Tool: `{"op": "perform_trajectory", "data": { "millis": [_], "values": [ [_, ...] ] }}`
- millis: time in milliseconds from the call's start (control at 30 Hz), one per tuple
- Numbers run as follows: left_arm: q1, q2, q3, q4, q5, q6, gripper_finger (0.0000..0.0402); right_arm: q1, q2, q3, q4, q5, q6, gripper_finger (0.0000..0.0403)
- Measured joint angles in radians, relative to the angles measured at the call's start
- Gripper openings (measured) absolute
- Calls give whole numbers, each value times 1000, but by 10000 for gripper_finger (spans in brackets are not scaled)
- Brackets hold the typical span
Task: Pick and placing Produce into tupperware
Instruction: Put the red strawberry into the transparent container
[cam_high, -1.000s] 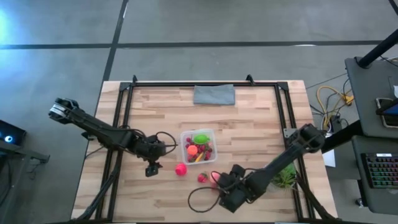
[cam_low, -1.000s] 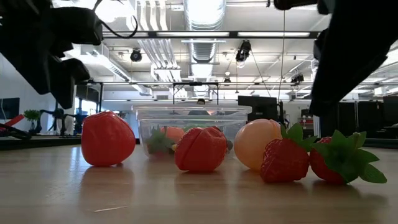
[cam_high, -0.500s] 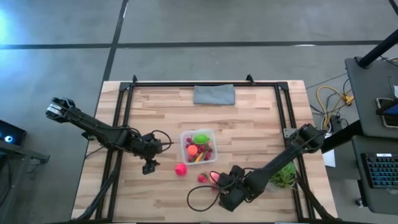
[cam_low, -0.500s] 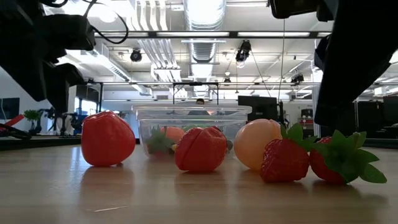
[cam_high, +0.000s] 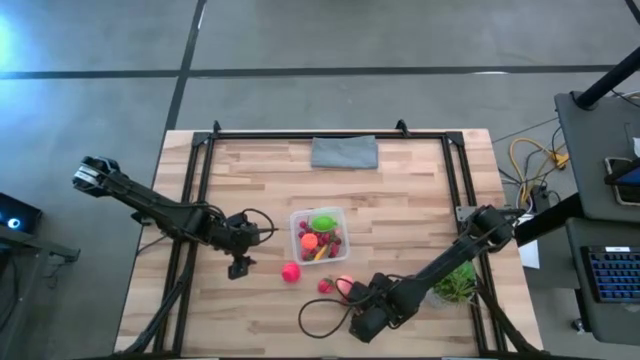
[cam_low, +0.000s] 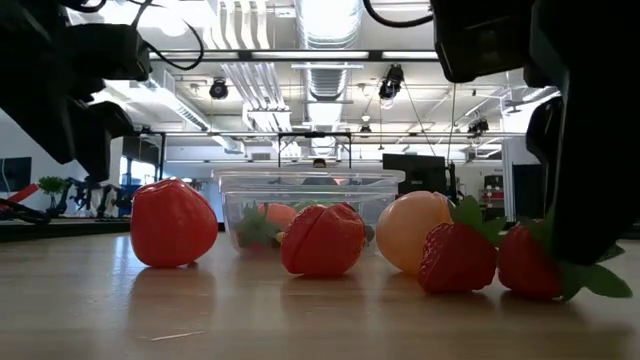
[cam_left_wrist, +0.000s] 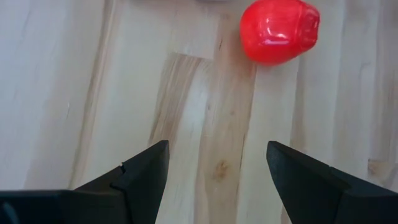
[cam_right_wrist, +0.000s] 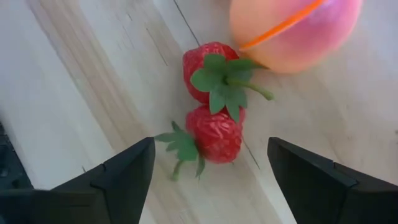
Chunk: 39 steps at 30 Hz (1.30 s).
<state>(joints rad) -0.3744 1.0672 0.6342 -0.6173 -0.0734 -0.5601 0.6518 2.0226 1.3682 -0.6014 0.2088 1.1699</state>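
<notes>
The clear tupperware (cam_high: 318, 234) stands mid-table with green, orange and dark-red produce inside. On the wood in front of it lie a bright pink ball (cam_high: 290, 271), a red fruit (cam_high: 325, 286), a peach ball (cam_right_wrist: 292, 28) and two strawberries (cam_right_wrist: 214, 132). My right gripper (cam_right_wrist: 208, 165) hangs open over the strawberries, pointing steeply down, one finger on either side of the nearer berry and apart from it. In the low view its dark finger (cam_low: 590, 180) stands in front of the right-hand strawberry (cam_low: 528, 262). My left gripper (cam_left_wrist: 217, 152) is open above bare wood, left of the pink ball (cam_left_wrist: 280, 30).
A grey folded cloth (cam_high: 344, 152) lies at the table's far edge. A leafy green plant (cam_high: 458, 283) stands by the right arm near the right edge. A black cable loops above the wood beside the right gripper (cam_high: 318, 318). Bare wood lies to the left and far right.
My right gripper has come down toward the strawberries and turned a little; in the low view its dark bulk now covers part of the right-hand strawberry. My left gripper has drawn back slightly toward the table's left edge. The produce has stayed in place.
</notes>
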Motion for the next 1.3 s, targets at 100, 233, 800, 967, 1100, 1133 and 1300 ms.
{"op": "perform_trajectory", "data": {
  "millis": [100, 233, 800, 967, 1100, 1133, 1300],
  "values": [
    [0, -1, 0, 3, -15, 16, 255, 0, -1, 0, 1, 1, 1, 301],
    [2, -2, 0, 5, -19, 17, 255, 0, 3, -2, 7, 49, 1, 297],
    [2, -2, 0, 4, -22, 17, 255, -6, 39, 0, -14, 58, -44, 267],
    [2, -2, 0, 3, -27, 17, 255, -7, 39, 2, -31, 57, -45, 231],
    [2, -2, 0, 3, -30, 17, 255, -7, 38, 1, -38, 56, -45, 204],
    [2, -2, 0, 3, -31, 17, 255, -7, 36, 0, -39, 53, -46, 198],
    [2, -2, -1, 3, -37, 18, 255, -7, 18, -3, -61, 35, -46, 175]
  ]
}}
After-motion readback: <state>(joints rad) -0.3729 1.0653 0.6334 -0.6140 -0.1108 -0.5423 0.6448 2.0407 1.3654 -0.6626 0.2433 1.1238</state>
